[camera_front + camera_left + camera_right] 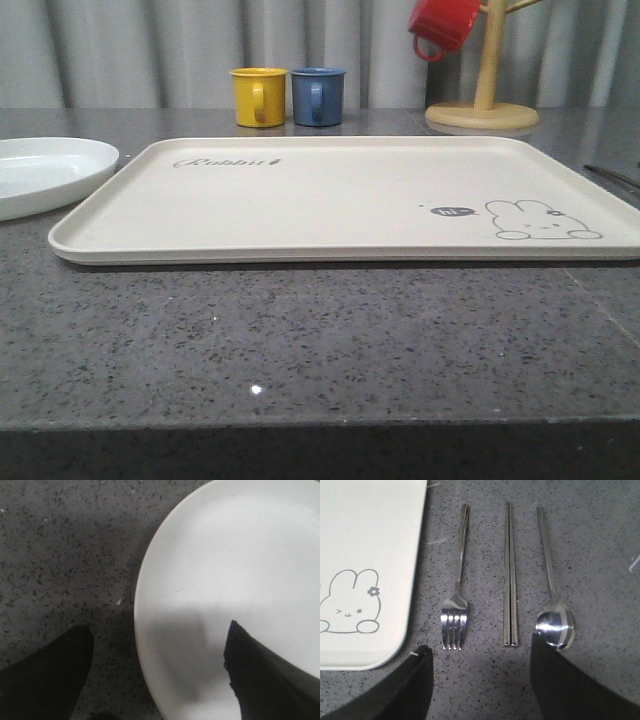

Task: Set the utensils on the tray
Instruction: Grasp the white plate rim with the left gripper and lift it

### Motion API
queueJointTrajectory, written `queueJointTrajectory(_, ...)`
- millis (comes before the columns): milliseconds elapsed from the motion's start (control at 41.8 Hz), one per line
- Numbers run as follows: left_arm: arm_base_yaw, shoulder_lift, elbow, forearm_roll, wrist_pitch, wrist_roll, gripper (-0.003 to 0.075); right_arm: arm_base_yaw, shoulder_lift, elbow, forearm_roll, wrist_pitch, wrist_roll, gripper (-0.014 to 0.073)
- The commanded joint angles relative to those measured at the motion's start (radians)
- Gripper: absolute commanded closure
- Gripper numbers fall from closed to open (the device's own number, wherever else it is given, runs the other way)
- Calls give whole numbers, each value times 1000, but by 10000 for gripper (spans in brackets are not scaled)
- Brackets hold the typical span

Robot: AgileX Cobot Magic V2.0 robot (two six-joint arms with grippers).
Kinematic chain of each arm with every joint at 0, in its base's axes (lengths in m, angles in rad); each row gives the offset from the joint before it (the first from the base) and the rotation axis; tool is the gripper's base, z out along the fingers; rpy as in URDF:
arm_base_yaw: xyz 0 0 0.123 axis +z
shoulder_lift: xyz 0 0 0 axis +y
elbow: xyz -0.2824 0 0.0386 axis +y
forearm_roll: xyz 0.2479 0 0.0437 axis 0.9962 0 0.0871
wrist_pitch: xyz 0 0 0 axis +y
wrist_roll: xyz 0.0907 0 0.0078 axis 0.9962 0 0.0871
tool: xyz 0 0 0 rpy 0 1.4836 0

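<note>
**Fork, Sticks and Spoon Lie Beside the Tray**

Grey speckled stone table (300, 350) fills the bottom of the front view, closest to the camera. At the far left edge of that view sits a round white plate (45, 172). Next to it, across the middle, lies the big cream tray (330, 205). It has the word "Rabbit" at its upper left and a small rabbit drawing (540, 220) at its lower right. Nothing lies on the tray. Behind it, at the top middle, stand a yellow cup (259, 96) and a blue cup (318, 95), side by side. At the top right a red cup (442, 24) hangs on a wooden cup stand (485, 95).

From the left wrist camera, the left gripper (160, 680) has its two dark fingers spread wide and holds nothing. One finger is over the table, the other over the white plate.

From the right wrist camera, the tray corner with the rabbit is at the left. Just beside it on the table lie the fork (456, 605), then the pair of metal sticks (510, 575), then the spoon (552, 605). They lie in a row, apart from each other. The right gripper (480, 680) is spread wide too, with nothing in it. One of its fingers covers the edge of the spoon bowl.
</note>
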Motion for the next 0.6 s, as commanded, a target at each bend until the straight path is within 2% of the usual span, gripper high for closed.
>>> queueJointTrajectory(0, 4, -11, -34, -36, -51, 7, 191, -3, 1, -36, -2, -55, 0, 138)
queueJointTrajectory(120, 4, 12, -34, -36, -59, 7, 255, -3, 1, -36, -2, -55, 0, 138)
queueJointTrajectory(383, 4, 17, -34, -43, -63, 7, 643, -3, 1, -36, -2, -55, 0, 138)
queueJointTrajectory(455, 4, 17, -34, -43, -63, 7, 727, -3, 1, -36, -2, -55, 0, 138)
queueJointTrajectory(574, 4, 11, -54, -46, -43, 7, 741, -3, 1, -36, -2, -55, 0, 138)
